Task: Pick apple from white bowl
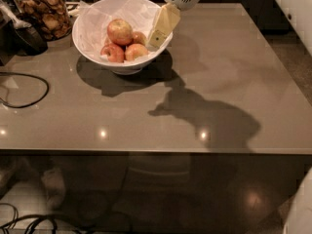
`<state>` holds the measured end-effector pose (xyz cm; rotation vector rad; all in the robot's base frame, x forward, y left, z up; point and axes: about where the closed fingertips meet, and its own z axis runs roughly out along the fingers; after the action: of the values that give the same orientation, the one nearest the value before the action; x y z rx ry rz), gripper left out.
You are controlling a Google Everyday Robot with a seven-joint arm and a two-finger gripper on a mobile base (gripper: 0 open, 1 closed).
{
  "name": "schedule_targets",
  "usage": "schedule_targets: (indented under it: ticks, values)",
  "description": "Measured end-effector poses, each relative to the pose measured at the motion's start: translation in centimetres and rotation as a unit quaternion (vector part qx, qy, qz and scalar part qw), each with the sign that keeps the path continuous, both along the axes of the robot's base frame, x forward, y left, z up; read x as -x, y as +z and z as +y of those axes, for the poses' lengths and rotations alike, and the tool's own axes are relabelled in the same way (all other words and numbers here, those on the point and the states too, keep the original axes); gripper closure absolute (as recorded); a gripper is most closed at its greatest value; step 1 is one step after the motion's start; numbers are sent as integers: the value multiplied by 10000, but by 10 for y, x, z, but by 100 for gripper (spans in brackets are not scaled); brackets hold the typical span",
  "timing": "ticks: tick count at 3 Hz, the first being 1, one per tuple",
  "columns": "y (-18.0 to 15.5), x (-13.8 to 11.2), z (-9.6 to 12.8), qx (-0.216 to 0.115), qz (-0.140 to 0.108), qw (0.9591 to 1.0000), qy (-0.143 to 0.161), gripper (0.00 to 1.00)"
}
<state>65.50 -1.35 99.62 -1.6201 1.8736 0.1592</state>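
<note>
The white bowl [92, 45], lined with crinkled white paper, stands at the back left of the grey table. The apple [120, 31], the largest one, red-orange with pale patches, lies on top of several smaller apples [113, 52] in the bowl. My gripper [157, 37], pale yellow below a white wrist, hangs tilted over the bowl's right rim. Its tip is just right of the apples and a little lower than the top of the apple. It holds nothing that I can see.
A glass jar of brown snacks [41, 11] stands left of the bowl, with a dark object [27, 37] in front of it. A black cable [29, 89] loops at the left edge. The table's front edge [156, 150] runs across the middle.
</note>
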Motion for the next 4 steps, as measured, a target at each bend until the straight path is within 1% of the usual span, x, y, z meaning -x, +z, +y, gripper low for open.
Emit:
schedule_targets:
  ticks: [1, 2, 3, 4]
  values:
    - [-7, -14, 8, -562, 51, 9983, -143, 0]
    - [-13, -38, 23, -905, 39, 9957, -180, 0]
    - [-19, -59, 40, -1118, 69, 9936, -135, 0]
    - [-19, -60, 40, -1129, 67, 9935, -134, 0]
